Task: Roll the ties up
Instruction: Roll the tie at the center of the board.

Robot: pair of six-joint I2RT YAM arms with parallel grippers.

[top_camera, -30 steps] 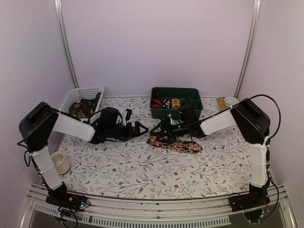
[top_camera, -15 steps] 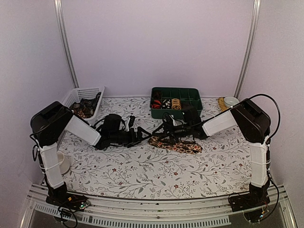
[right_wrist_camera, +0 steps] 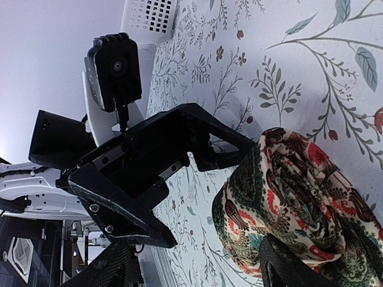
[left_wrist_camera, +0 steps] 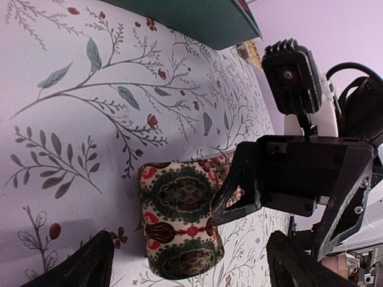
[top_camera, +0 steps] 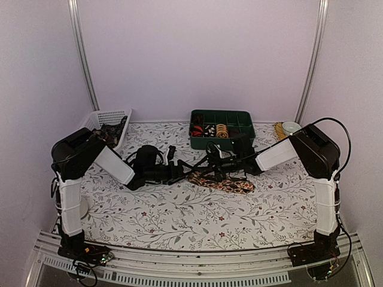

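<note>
One flower-printed tabletop (top_camera: 179, 221), over which the white-and-black left arm (top_camera: 114, 164) has swung in from the left edge toward the middle since a second ago. One green compartmented plastic box (top_camera: 236, 119) at the far edge, one white perforated basket (top_camera: 105, 119) in the far left corner, and one red-and-green paisley fabric tie (top_camera: 224, 182) at the middle. Left gripper (left_wrist_camera: 188, 266) and right gripper (right_wrist_camera: 203, 263), both spread wide, face each other astride the tie's rolled end, clamping nothing.

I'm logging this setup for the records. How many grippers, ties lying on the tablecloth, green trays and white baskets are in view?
Grippers: 2 (left gripper, right gripper)
Tie on the tablecloth: 1
Green tray: 1
White basket: 1
Total: 5
</note>
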